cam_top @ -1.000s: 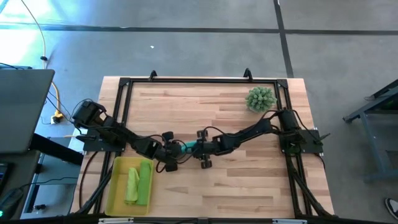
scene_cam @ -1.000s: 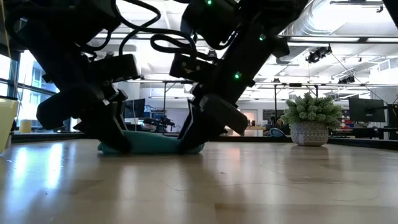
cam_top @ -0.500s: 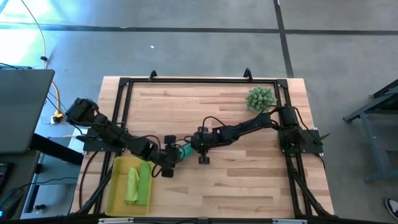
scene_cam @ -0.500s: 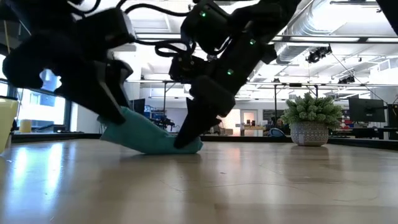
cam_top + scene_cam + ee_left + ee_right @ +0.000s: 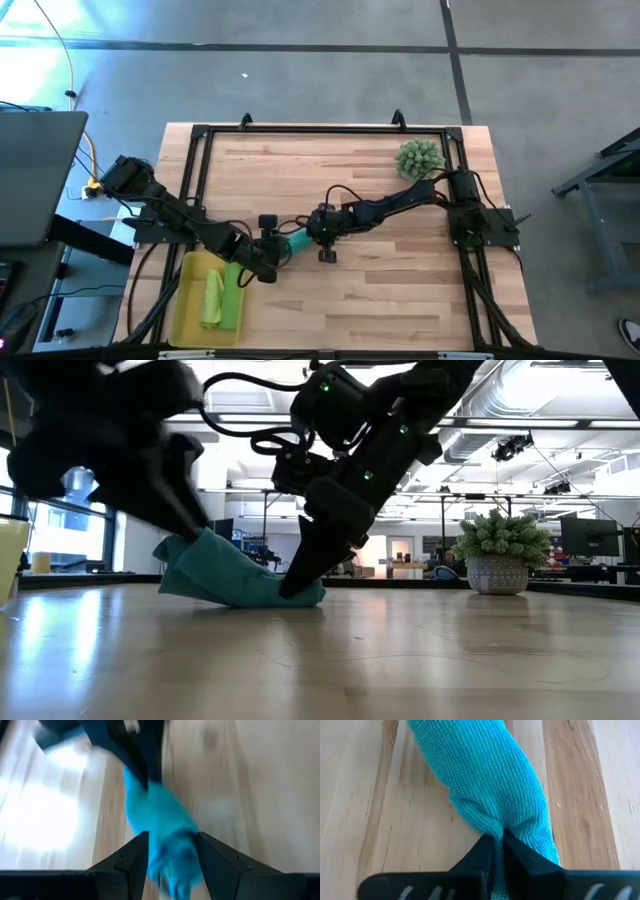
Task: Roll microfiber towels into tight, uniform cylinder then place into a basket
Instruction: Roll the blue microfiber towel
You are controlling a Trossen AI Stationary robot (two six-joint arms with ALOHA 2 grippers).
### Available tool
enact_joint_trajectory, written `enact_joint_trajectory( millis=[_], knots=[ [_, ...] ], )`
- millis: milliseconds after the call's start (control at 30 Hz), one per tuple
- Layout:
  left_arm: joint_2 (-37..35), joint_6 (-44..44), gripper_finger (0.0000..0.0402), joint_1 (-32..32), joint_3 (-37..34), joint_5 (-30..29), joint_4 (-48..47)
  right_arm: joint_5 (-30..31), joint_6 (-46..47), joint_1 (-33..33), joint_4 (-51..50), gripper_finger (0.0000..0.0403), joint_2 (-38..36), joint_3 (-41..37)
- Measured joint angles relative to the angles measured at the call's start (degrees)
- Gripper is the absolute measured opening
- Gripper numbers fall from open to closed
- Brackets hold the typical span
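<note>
Teal towel (image 5: pixel 296 241), rolled into a loose tube, lies near the middle of the wooden table (image 5: pixel 380 290), slightly left of centre. Both arms are on it.

Right gripper (image 5: pixel 312 232): reaches in from the right side and holds the roll's right end. Right wrist view shows its fingers pinched tight together on a fold of the teal cloth (image 5: pixel 490 785). In the low view that end is pressed down on the tabletop under the gripper (image 5: pixel 300 582).

Left gripper (image 5: pixel 272 248): comes in from the left, at the roll's left end. Left wrist view shows its two fingers (image 5: pixel 131 862) standing apart with the teal cloth (image 5: pixel 160 827) between them; they straddle the roll, but whether they actually press on it I cannot tell, the view is smeared. In the low view the left end of the towel (image 5: pixel 205 565) is lifted clear of the table, so the roll slopes down toward the right.

Yellow basket (image 5: pixel 186 300) sits at the near left corner of the table, just beside the left gripper. Two lime green towels (image 5: pixel 222 296) lie inside it, side by side, lengthwise.

Spiky green plant (image 5: pixel 419 158) in a pot stands at the far right of the table, well apart from the towel.
</note>
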Motion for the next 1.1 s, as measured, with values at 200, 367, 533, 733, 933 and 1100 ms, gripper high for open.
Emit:
enact_joint_trajectory(
  millis=[200,367,533,733,933,1100],
  knots=[
    [0.96,4.37,0.0155,0.05,0.11,0.88,12.82,-0.08,-0.15,0.00,0.07,0.0014,0.00,0.00],
    [4.51,7.00,0.0155,3.09,0.11,1.38,16.49,-0.19,0.37,0.00,0.05,0.0014,0.00,-0.02],
    [8.84,5.61,0.0155,5.71,0.09,1.55,16.66,-0.25,0.32,0.00,0.07,0.0020,0.00,-0.02],
    [14.09,2.56,0.0155,8.15,0.15,1.56,16.71,-0.34,0.90,0.04,0.13,0.0047,0.00,-0.02],
    [16.27,-0.78,0.0150,9.14,0.31,4.67,16.88,-0.80,0.88,0.04,0.06,0.0062,-0.01,-0.02],
    [16.50,-4.91,0.0131,9.14,0.54,5.81,14.96,-1.50,-0.22,0.09,-2.61,0.0095,-2.18,-0.11]
  ],
)
